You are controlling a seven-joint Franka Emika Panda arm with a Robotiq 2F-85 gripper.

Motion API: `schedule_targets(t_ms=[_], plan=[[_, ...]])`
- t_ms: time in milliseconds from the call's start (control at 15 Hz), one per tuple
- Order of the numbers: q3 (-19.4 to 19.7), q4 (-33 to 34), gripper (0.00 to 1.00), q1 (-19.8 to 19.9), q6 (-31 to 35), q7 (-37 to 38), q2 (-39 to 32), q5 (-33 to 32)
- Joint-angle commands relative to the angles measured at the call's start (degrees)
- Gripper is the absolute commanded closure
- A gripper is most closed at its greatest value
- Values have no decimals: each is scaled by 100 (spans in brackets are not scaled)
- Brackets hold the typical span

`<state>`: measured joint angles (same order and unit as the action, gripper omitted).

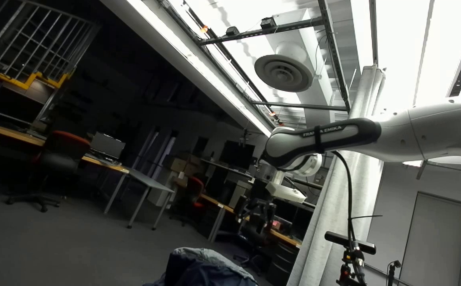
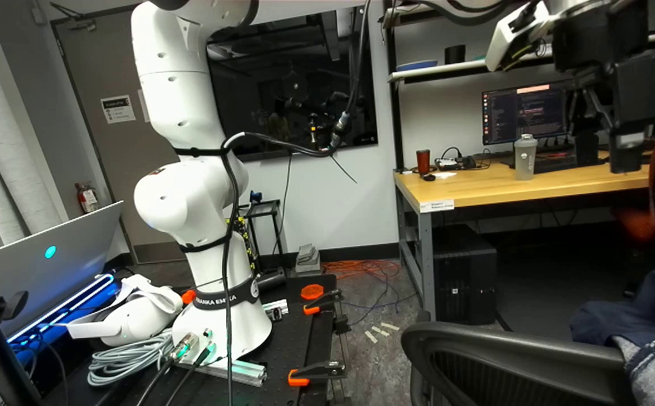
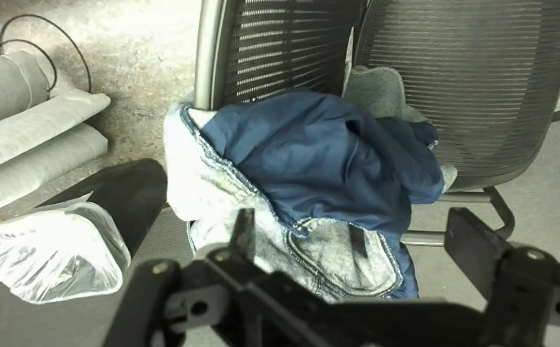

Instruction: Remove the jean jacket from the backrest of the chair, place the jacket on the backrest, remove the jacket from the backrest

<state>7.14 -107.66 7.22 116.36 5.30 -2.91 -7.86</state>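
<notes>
The jean jacket lies draped over the backrest, with its dark-blue inner side and pale denim showing in the wrist view. Part of it reaches over the mesh seat of the chair. In an exterior view the jacket hangs at the right end of the dark backrest; only the top of the jacket shows at the bottom of an exterior view. My gripper is open above the jacket, nothing between its fingers. In both exterior views the gripper hangs higher than the cloth, apart from it.
A bin with a clear plastic bag and grey curtain folds stand left of the chair in the wrist view. A wooden desk with a bottle is behind the gripper. The robot's black table stands beside the chair.
</notes>
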Motion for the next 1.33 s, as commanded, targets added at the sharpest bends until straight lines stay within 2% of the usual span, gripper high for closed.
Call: schedule_targets(t_ms=[0, 533, 933, 1267], plan=[[5, 822, 0, -28, 219, 53, -836, -186], [-166, 1566, 0, -25, 838, -364, -2031, 191], [-328, 2067, 0, 78, 712, -699, -2658, 750], [-313, 2207, 0, 72, 683, -728, -2958, 848]])
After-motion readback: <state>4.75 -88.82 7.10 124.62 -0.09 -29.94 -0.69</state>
